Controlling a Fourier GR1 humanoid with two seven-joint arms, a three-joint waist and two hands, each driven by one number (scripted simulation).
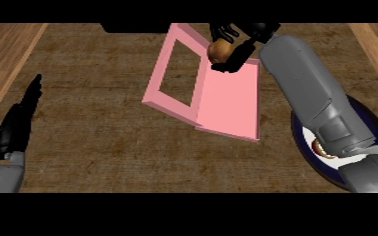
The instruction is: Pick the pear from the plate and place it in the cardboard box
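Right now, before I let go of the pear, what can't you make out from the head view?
Pear: mostly hidden by the right robot hand curled round it.
Pear's height above the pink box: one steep view, cannot tell.
Plate: largely covered by the right forearm; its contents unclear.
Dark object at the top: cut off by the edge.
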